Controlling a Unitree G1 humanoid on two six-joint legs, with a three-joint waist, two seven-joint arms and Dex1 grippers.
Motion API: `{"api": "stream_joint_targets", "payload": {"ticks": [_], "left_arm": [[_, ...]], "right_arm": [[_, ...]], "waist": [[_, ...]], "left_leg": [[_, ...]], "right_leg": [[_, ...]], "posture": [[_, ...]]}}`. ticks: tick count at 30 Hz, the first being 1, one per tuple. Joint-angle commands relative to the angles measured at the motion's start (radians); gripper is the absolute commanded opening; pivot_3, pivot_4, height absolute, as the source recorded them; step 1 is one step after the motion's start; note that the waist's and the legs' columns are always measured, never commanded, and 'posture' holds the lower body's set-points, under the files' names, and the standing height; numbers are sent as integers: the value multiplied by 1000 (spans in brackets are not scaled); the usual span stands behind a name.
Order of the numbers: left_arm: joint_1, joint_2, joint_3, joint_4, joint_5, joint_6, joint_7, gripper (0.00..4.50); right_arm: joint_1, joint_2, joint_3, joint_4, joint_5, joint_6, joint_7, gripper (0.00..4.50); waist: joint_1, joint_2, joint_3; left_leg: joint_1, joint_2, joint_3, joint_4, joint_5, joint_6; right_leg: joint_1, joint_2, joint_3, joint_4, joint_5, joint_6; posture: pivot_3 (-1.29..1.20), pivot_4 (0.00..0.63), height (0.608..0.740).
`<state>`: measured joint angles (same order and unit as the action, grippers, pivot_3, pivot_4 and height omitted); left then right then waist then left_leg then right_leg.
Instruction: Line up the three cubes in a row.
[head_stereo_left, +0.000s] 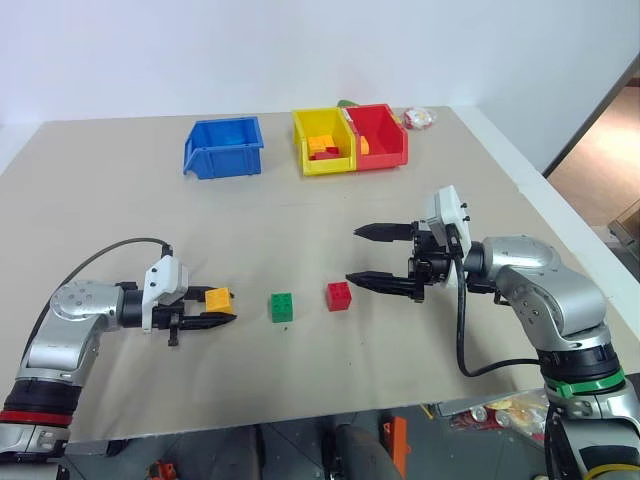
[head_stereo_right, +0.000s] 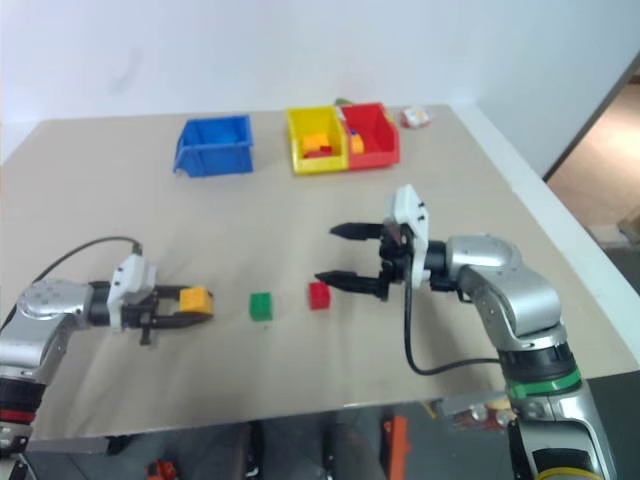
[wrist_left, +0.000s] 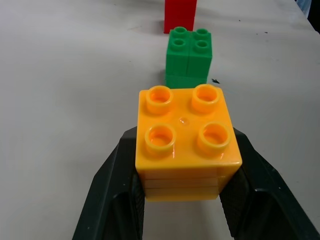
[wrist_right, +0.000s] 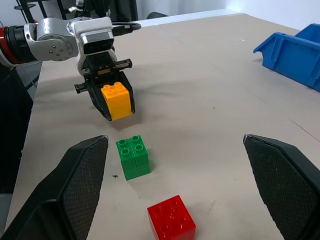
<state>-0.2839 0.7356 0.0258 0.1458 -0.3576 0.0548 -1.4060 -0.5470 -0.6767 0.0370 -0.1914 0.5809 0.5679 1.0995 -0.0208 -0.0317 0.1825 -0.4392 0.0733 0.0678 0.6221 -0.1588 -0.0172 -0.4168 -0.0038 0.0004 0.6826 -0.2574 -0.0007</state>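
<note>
on the worktop the green cube and red cube sit in line just beyond the left end effector, clamped on the yellow-orange cube, while the right end effector hovers wide open, empty, beside red.

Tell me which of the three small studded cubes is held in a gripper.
The yellow-orange studded plastic cube, clamped between the left gripper's black fingers. The green cube and the red cube sit free on the table, untouched.
</note>
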Motion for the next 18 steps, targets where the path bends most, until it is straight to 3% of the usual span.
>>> {"api": "stream_joint_targets", "payload": {"ticks": [1,18], "left_arm": [[3,17,-5,14,9,-33,-17,1357],[-19,-7,-52,107,55,-109,-20,1357]], "right_arm": [[-8,-10,-13,-23,1,-7,5,4500],[-3,-11,-13,-28,1,-2,2,4500]], "waist": [[0,0,0],[0,0,0]], "left_leg": [[0,0,0,0,0,0],[0,0,1,0,0,0]], "right_leg": [[0,0,0,0,0,0],[-1,-1,1,0,0,0]], "posture": [[0,150,740],[0,150,740]]}}
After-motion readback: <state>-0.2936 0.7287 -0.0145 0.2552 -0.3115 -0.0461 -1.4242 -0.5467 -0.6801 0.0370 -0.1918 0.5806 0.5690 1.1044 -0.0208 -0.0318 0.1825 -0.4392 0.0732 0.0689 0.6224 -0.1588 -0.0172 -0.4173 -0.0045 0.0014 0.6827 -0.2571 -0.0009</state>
